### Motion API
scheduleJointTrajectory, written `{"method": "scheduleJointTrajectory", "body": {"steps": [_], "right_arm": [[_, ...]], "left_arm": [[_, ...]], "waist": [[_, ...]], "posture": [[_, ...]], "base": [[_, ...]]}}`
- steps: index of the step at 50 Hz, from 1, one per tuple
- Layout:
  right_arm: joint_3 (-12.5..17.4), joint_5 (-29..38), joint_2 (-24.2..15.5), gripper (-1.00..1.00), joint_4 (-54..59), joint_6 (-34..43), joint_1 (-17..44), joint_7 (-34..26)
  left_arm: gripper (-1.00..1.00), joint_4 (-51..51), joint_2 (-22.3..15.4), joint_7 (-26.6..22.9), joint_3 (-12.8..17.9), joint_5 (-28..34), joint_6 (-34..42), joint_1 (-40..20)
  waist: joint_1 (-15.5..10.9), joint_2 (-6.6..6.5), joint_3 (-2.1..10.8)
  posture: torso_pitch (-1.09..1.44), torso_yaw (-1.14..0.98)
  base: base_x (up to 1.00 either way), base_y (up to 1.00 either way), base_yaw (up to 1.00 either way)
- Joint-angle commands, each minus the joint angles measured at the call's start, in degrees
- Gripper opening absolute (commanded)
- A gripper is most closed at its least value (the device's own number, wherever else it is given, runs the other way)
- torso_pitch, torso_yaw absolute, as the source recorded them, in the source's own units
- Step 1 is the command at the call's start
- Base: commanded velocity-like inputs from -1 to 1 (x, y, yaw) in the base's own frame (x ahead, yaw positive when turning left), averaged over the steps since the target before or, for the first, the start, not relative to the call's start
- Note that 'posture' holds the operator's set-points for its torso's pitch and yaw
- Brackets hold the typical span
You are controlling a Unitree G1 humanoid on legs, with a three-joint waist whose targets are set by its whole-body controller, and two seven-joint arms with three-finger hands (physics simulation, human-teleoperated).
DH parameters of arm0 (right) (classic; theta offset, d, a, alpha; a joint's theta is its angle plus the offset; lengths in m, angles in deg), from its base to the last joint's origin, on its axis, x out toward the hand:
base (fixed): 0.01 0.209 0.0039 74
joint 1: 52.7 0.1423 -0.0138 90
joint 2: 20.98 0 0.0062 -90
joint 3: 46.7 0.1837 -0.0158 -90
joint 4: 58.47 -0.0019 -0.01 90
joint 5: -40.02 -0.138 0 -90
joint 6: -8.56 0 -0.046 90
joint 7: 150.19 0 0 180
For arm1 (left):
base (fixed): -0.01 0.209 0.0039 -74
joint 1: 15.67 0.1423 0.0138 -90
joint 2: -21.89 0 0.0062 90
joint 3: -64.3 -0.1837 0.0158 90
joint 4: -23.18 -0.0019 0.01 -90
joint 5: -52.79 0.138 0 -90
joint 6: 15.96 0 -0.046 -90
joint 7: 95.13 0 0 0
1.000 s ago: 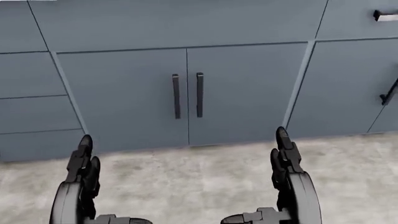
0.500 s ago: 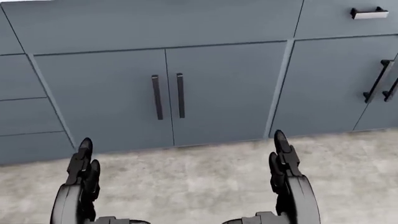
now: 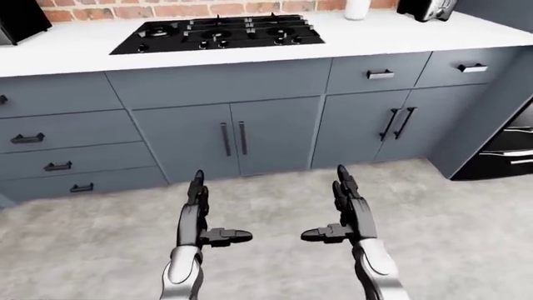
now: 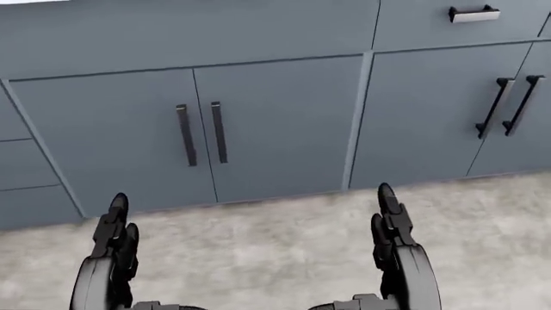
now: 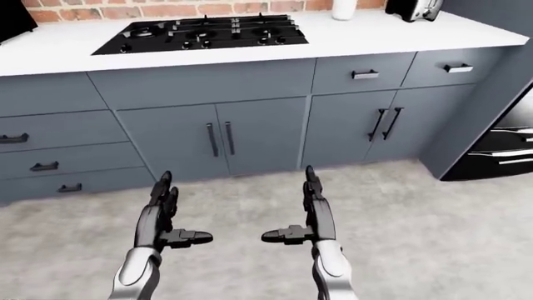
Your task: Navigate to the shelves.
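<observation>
No shelves show in any view. I face a run of grey-blue kitchen cabinets under a white counter with a black gas hob. My left hand and right hand are held out low over the floor, both open with fingers straight and thumbs turned inward, holding nothing. In the head view the left hand and right hand sit at the bottom edge.
A brick wall backs the counter. Drawers are at the left, a double door ahead, more doors at the right. A dark oven front stands at far right. A toaster sits on the counter. Speckled floor spreads below.
The whole head view has shifted: cabinet handles slid left and more right-hand doors came into view, so the camera moved right. The hands keep their pose.
</observation>
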State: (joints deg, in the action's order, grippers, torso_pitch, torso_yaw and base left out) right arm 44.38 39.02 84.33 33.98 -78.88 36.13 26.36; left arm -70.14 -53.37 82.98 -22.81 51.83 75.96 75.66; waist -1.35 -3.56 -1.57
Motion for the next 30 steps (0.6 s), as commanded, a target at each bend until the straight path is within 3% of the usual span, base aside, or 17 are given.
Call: {"method": "scheduleJointTrajectory", "body": {"steps": [1, 3, 6, 7, 9, 10, 11, 12, 19, 21, 23, 24, 26, 28, 30], "right_arm": [[0.84, 0.0, -0.44, 1.0, -3.22, -2.11, 1.25, 0.26], [0.79, 0.06, -0.43, 1.0, -3.24, -2.16, 1.21, 0.23], [0.74, 0.12, -0.41, 1.0, -3.37, -2.16, 1.11, 0.22], [0.74, 0.12, -0.41, 1.0, -3.31, -2.2, 1.12, 0.2], [0.74, 0.12, -0.42, 1.0, -3.37, -2.17, 1.11, 0.15], [0.78, 0.12, -0.45, 1.0, -3.05, -2.36, 1.23, 0.1], [0.77, 0.12, -0.44, 1.0, -3.14, -2.32, 1.17, 0.09], [0.76, 0.13, -0.44, 1.0, -3.18, -2.29, 1.16, 0.08], [0.78, 0.04, -0.33, 1.0, -3.87, -1.76, 0.91, 0.19], [0.84, -0.02, -0.34, 1.0, -4.0, -1.57, 0.95, 0.22], [0.94, -0.1, -0.37, 1.0, -3.77, -1.63, 1.09, 0.25], [0.96, -0.11, -0.37, 1.0, -3.66, -1.68, 1.14, 0.25], [1.0, -0.14, -0.39, 1.0, -3.44, -1.8, 1.22, 0.27], [1.0, -0.13, -0.4, 1.0, -3.39, -1.8, 1.28, 0.27], [0.99, -0.12, -0.43, 1.0, -3.03, -2.06, 1.4, 0.22]], "left_arm": [[1.0, 3.04, 0.18, -0.27, -0.69, -0.13, -2.02, -1.47], [1.0, 3.04, 0.18, -0.27, -0.69, -0.13, -2.02, -1.47], [1.0, 3.04, 0.18, -0.27, -0.69, -0.13, -2.02, -1.47], [1.0, 3.04, 0.18, -0.27, -0.69, -0.13, -2.02, -1.47], [1.0, 3.04, 0.18, -0.27, -0.69, -0.13, -2.02, -1.47], [1.0, 3.04, 0.18, -0.27, -0.69, -0.13, -2.02, -1.47], [1.0, 3.04, 0.18, -0.27, -0.69, -0.13, -2.02, -1.47], [1.0, 3.04, 0.18, -0.27, -0.69, -0.13, -2.02, -1.47], [1.0, 3.04, 0.18, -0.27, -0.69, -0.13, -2.02, -1.47], [1.0, 3.04, 0.18, -0.27, -0.69, -0.13, -2.02, -1.47], [1.0, 3.04, 0.18, -0.27, -0.69, -0.13, -2.02, -1.47], [1.0, 3.04, 0.18, -0.27, -0.69, -0.13, -2.02, -1.47], [1.0, 3.04, 0.18, -0.27, -0.69, -0.13, -2.02, -1.47], [1.0, 3.04, 0.18, -0.27, -0.69, -0.13, -2.02, -1.47], [1.0, 3.04, 0.18, -0.27, -0.69, -0.13, -2.02, -1.47]], "waist": [[0.35, 0.04, 1.11], [0.27, 1.01, 0.92], [0.17, 3.51, 0.58], [0.2, 4.89, 0.75], [0.82, 9.68, 1.98], [1.12, 6.01, 1.02], [0.98, 6.87, 0.99], [1.36, 6.49, 0.99], [0.73, 2.4, -0.12], [0.68, 0.87, -0.16], [0.56, -1.92, 0.68], [0.05, 0.46, 0.34], [0.26, -0.29, 0.46], [0.23, 0.04, 1.12], [0.23, 1.01, 0.95]], "posture": [[0.0, 0.0], [0.0, 0.0], [0.0, 0.0], [0.0, 0.0], [0.0, 0.0], [0.0, 0.0], [0.0, 0.0], [0.0, 0.0], [0.0, 0.0], [0.0, 0.0], [0.0, 0.0], [0.0, 0.0], [0.0, 0.0], [0.0, 0.0], [0.0, 0.0]], "base": [[0.0, -0.29, 0.0], [0.0, -0.28, 0.0], [0.0, -0.28, 0.0], [0.0, -0.27, 0.0], [0.0, -0.28, 0.0], [0.0, -0.28, 0.0], [0.0, -0.28, 0.0], [0.0, -0.27, 0.0], [0.0, -0.28, 0.0], [0.0, -0.28, 0.0], [0.0, -0.27, 0.0], [0.0, -0.28, 0.0], [0.0, -0.28, 0.0], [0.0, -0.27, 0.0], [0.0, -0.28, 0.0]]}}
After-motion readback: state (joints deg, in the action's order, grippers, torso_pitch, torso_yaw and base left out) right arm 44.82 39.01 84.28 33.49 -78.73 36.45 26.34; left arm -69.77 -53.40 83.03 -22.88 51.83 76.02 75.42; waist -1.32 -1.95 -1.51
